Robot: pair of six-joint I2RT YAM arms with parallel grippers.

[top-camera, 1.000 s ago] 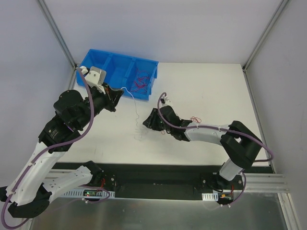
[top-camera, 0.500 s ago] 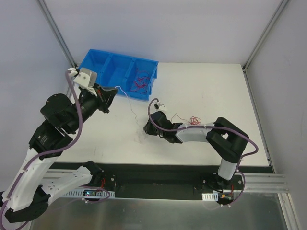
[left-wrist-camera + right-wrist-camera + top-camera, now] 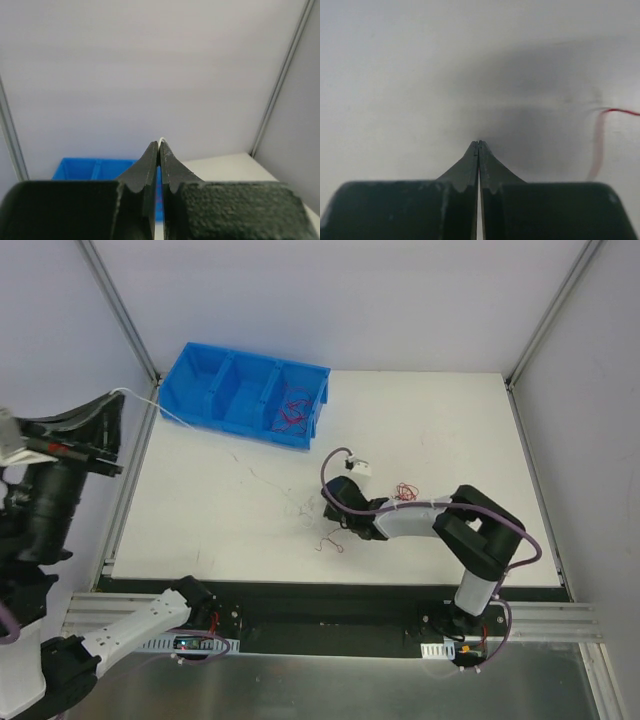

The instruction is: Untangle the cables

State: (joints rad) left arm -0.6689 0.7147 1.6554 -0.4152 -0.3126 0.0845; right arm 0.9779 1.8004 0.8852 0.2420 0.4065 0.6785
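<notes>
Pinching a thin white cable between pressed-together tips, the left claw hangs raised off the bench. The right claw is closed at the bench, with a red cable just beside it.

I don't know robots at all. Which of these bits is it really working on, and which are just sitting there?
Part of the job:
- white wire, pinched in the left gripper
- loose red wire, near the shut right gripper
- red curl beside the right arm
- red wires in one end compartment

Just lying about:
- blue bin
- table
</notes>
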